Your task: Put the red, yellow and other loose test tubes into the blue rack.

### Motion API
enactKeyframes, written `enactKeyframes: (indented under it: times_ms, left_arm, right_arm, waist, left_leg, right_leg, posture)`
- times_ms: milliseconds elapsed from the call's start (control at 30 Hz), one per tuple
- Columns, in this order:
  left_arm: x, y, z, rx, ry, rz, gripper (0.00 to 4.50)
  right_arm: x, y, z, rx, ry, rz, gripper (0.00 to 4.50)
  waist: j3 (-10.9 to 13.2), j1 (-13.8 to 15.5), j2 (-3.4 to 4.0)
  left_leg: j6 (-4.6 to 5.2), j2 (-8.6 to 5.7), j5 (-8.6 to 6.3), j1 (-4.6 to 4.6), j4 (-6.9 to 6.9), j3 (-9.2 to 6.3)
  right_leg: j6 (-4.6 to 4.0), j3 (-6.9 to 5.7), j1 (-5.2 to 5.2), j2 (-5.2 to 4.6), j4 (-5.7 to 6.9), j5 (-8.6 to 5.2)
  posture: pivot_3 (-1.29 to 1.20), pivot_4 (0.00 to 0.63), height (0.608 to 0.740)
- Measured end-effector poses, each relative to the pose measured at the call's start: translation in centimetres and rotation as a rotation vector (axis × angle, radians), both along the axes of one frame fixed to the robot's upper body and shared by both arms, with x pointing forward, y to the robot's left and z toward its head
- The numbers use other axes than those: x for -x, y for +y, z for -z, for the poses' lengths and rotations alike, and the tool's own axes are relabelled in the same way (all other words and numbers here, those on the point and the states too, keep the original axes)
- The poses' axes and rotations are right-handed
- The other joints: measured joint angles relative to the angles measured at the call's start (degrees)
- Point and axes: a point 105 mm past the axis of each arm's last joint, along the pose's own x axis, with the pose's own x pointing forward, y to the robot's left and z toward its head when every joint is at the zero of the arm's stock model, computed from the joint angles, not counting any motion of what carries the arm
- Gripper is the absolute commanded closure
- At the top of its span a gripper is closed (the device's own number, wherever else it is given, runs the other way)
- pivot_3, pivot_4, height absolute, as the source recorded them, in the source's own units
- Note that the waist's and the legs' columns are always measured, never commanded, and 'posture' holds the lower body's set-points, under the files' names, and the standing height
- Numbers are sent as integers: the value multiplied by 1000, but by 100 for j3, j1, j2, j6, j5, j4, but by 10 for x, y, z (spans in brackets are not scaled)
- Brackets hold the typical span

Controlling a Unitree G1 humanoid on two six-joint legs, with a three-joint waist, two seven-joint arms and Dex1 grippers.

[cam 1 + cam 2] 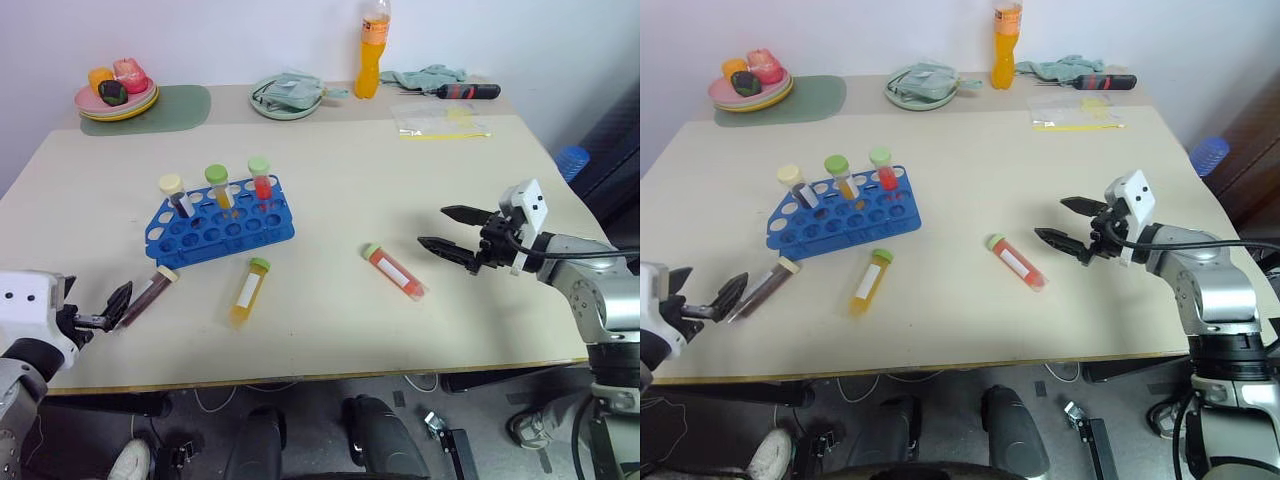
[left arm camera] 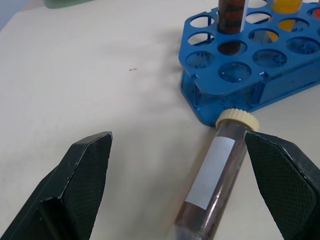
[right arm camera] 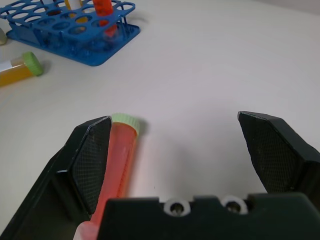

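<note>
Because both pincers stand spread, you hold nothing: the left pincer (image 1: pixel 118 305) faces the dark tube (image 1: pixel 150 293) at lower left. The right pincer (image 1: pixel 452 232) waits beside the red tube (image 1: pixel 395 271), ready for the blue rack (image 1: pixel 215 225).

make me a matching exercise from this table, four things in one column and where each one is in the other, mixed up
Things:
1. red tube
2. yellow tube
3. dark brown tube
4. orange bottle

Places:
A. lying just in front of the blue rack, green cap toward it
B. standing at the far edge of the table
C. lying just ahead of the open left gripper
D. lying near the open right gripper

Pairs: 1-D, 2-A, 3-C, 4-B
</note>
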Motion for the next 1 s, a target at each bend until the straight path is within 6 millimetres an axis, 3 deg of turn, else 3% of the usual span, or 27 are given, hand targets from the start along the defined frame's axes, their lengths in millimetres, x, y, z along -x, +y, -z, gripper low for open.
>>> enactKeyframes:
  times_ms: [367, 467, 567, 633, 700, 800, 1000]
  left_arm:
    - [1, 0, 0, 11, -11, -7, 166]
    - [-5, -9, -9, 27, -52, 35, 166]
    - [-15, -34, -14, 42, -77, 146, 166]
    - [-26, -63, -13, 73, -70, 276, 166]
    - [-31, -95, -11, 88, -48, 433, 166]
    - [-35, -120, -12, 112, -39, 568, 166]
    - [-32, -161, 3, 139, 41, 795, 166]
  right_arm:
    - [-11, 4, 2, 2, 14, 48, 0]
    - [-15, 2, 0, 8, 31, 89, 0]
    - [-14, 6, -2, 24, 49, 112, 0]
    - [-11, 10, -7, 55, 78, 133, 0]
    - [-3, 15, -16, 115, 104, 140, 0]
    - [15, 32, -32, 171, 154, 105, 0]
    - [38, 78, -14, 284, 368, 65, 0]
  waist:
    - [0, 5, 0]
    - [0, 14, 0]
    - [0, 12, 1]
    - [2, 24, 6]
    - [3, 25, 8]
    - [3, -14, 9]
    - [2, 1, 11]
  left_leg:
    - [0, 0, 0, -1, 2, 0]
    - [0, 0, 0, -1, 3, -1]
    - [0, -1, 0, -1, 3, 0]
    - [0, -2, 0, -2, 5, -1]
    - [0, -2, 0, -5, 6, -1]
    - [4, 2, -2, 2, 3, -2]
    - [6, -1, -3, 0, 6, -3]
  right_leg:
    - [0, 0, 0, 0, 0, 0]
    - [0, 0, 1, 0, 1, 1]
    - [1, 1, 2, -1, 1, 1]
    - [2, 0, 1, -1, 2, 2]
    - [2, 0, 0, -2, 2, 2]
    - [1, 1, 0, 5, 3, 2]
    - [-1, 1, -1, 4, 9, 1]
  posture:
    - [0, 150, 740]
    - [0, 150, 740]
    - [0, 150, 740]
    - [0, 150, 740]
    - [0, 150, 740]
    - [0, 150, 740]
    - [0, 150, 740]
